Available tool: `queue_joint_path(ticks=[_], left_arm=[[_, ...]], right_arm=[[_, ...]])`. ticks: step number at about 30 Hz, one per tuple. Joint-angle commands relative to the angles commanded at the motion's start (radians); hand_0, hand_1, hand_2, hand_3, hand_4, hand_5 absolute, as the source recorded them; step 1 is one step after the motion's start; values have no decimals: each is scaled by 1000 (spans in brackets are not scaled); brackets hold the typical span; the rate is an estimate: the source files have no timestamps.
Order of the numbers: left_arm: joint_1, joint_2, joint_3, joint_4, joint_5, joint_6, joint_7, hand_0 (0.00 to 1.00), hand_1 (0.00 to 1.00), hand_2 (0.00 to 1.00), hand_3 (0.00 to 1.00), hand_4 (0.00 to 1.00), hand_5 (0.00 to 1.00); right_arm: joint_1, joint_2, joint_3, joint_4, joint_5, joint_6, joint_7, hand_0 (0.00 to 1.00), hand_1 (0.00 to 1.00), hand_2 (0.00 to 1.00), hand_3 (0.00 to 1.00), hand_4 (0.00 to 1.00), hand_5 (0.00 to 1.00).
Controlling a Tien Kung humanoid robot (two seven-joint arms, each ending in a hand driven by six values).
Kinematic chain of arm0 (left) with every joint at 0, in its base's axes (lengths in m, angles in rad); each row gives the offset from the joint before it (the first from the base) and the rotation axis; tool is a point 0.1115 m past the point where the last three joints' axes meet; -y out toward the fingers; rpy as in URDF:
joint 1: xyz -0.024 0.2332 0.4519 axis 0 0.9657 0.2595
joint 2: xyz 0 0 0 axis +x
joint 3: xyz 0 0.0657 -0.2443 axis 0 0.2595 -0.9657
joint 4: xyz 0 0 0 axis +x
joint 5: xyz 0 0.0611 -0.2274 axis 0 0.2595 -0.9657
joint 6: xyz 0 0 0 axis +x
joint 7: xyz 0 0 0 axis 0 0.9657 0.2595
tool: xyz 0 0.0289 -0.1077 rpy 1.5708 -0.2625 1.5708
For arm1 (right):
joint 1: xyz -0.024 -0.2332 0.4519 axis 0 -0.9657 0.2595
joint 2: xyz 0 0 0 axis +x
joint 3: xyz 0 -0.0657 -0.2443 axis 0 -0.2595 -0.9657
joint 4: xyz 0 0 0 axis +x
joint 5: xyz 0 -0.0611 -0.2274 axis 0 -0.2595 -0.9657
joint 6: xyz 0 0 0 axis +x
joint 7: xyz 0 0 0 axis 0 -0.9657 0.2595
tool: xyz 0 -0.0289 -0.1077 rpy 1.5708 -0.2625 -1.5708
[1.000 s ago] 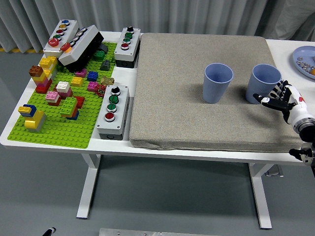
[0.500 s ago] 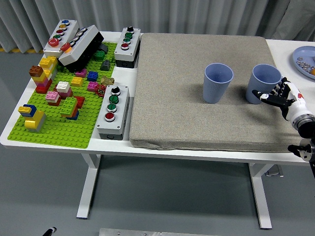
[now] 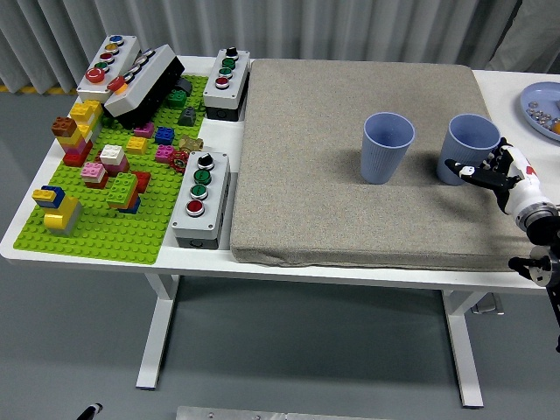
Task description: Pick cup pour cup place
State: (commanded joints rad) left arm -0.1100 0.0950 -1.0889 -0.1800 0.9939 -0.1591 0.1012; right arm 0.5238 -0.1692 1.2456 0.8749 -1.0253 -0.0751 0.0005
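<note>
Head view: right hand [image 3: 497, 171] reaches in from the right edge, fingers spread around the near side of the right-hand blue cup [image 3: 467, 149], at or just short of its wall; can't tell if it's touching. Not clamped. Cup is upright on the grey mat [image 3: 350, 210], with a second blue cup [image 3: 387, 147] upright to its left, apart. Green brick baseplate [image 3: 114, 223] and button boxes [image 3: 200, 198] occupy the table's left side.

The plate [image 3: 541, 103] right of the mat [image 3: 359, 157] is cut by the picture's edge — its small contents too tiny to identify; the right arm [image 3: 542, 236] leaves view there too.
</note>
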Motion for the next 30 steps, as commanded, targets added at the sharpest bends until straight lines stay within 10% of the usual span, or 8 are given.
queue_joint_path(ticks=[30], left_arm=[[-14, 0, 12, 0, -3, -3, 0, 837, 815, 880, 804, 632, 998]], right_arm=[[59, 24, -19, -65, 48, -38, 43, 986, 947, 998, 998, 860, 124]])
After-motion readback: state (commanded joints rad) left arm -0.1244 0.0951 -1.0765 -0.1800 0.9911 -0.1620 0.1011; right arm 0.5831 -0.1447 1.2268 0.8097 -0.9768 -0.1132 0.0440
